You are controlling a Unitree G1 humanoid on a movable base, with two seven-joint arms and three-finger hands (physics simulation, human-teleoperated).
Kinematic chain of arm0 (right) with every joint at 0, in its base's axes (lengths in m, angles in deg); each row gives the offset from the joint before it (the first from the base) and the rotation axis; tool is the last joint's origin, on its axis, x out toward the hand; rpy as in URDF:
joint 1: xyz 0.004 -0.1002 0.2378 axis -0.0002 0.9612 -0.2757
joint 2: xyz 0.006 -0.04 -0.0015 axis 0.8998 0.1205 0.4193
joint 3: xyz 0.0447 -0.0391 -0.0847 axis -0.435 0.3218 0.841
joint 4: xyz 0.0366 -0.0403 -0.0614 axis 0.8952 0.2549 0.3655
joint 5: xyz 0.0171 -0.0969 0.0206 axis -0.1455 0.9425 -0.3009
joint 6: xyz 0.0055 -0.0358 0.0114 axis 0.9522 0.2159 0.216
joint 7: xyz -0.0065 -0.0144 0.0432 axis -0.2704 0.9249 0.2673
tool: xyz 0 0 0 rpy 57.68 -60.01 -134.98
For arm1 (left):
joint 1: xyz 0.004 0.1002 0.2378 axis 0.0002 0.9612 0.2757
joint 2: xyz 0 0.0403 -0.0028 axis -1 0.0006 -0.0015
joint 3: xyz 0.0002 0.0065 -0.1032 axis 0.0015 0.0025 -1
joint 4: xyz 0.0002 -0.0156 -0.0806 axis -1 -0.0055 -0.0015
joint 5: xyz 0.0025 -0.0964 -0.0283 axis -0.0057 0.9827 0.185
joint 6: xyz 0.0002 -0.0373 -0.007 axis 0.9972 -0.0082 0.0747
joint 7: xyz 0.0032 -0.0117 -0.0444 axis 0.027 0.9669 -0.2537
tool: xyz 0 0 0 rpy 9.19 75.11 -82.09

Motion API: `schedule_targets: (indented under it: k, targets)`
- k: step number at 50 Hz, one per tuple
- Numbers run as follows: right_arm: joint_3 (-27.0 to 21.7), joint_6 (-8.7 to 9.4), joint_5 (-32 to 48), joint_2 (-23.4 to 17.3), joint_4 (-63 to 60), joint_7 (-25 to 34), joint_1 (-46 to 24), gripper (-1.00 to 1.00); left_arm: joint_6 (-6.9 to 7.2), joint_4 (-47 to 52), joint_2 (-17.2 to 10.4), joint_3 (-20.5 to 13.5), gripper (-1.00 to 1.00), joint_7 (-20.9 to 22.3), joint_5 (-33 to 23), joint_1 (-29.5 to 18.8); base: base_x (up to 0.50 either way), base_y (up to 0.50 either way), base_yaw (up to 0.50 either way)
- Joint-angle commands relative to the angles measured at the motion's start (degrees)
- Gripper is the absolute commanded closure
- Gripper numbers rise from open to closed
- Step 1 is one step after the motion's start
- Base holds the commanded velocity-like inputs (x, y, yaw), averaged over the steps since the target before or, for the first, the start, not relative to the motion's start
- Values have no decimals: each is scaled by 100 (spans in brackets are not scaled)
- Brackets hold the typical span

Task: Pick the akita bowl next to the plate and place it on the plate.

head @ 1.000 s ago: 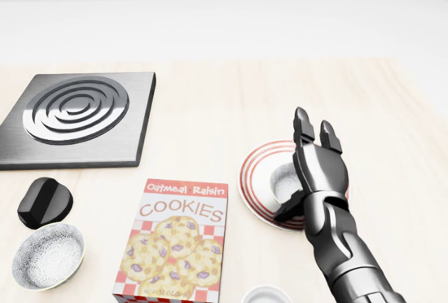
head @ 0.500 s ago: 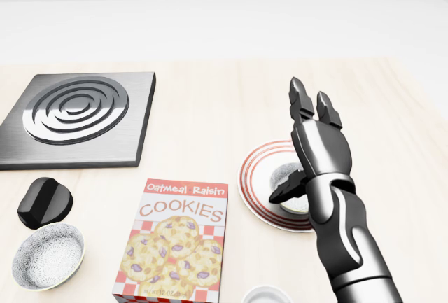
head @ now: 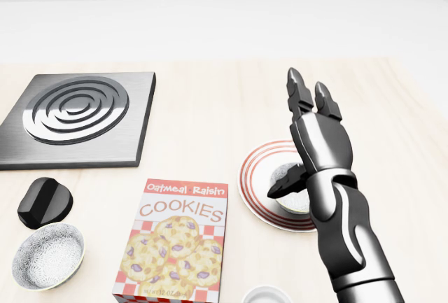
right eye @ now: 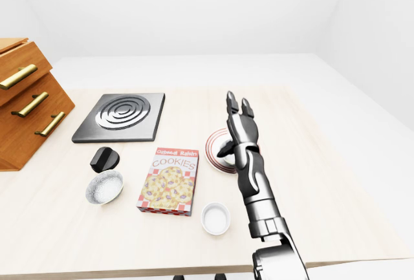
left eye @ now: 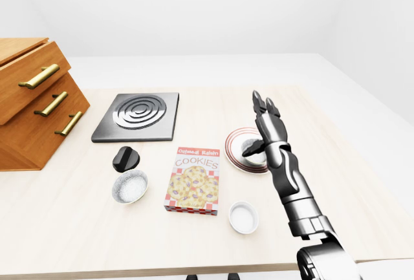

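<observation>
**Right hand lifts clear, bowl left on plate**

Up from the plate goes my right hand. A second ago it lay low over the dish; now it stands higher, fingers straight and spread, gripping nothing. Only the thumb juts out over the akita bowl, and I cannot tell whether it touches. That bowl sits inside the red-ringed plate, right of centre on the table. I judge the placing done, with only the withdrawal left. My left hand does not show.

From the left: wooden drawers, a metal burner plate, a dark rounded object, a patterned bowl. Next comes the cookie box, printed "Oatmeal Raisin" above "COOKIES", then a small white dish. Nothing else carries readable writing.
</observation>
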Motion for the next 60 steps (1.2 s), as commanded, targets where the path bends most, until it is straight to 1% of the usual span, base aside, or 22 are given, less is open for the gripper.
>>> schedule_targets:
  k: [1,13,19,22,25,26,30,41,44,51,57,60]
  targets:
    - [4,0,70,10,-327,175,46,-100,0,15,-13,0,-100,-13,26,22,0,0,0]
    - [-40,0,219,-20,-872,532,55,-100,0,76,-1,-33,-100,-39,-5,14,0,0,0]
    - [-51,0,319,-48,-1106,726,9,-100,0,-42,-16,19,-100,-5,8,-8,0,0,0]
    - [-54,0,409,-53,-1375,937,-15,-100,0,-35,-24,25,-100,-14,17,-6,0,0,0]
    - [-67,0,485,-77,-1456,1010,-47,-100,0,-202,-25,97,-100,34,9,-60,0,0,0]
    - [-76,0,534,-82,-1593,1134,-87,-100,0,-120,-38,77,-100,-2,41,-18,0,0,0]
    - [-99,0,610,-84,-1816,1329,-134,-100,0,-85,-26,64,-100,-10,41,-8,0,0,0]
    - [-148,0,789,-129,-2183,1611,-217,-100,0,-191,-25,102,-100,20,30,-35,0,0,0]
    - [-134,0,870,-110,-2380,1760,-208,-100,0,-14,-53,27,-100,-43,82,55,0,0,0]
    - [-141,0,959,-101,-2534,1904,-216,-100,0,-30,-14,9,-100,-15,16,15,0,0,0]
    - [-158,0,936,-87,-2449,1852,-211,-100,0,-59,-5,12,-100,4,2,4,0,0,0]
    - [-145,0,976,-93,-2517,1916,-214,-100,0,0,-17,-2,-100,-25,22,29,0,0,0]
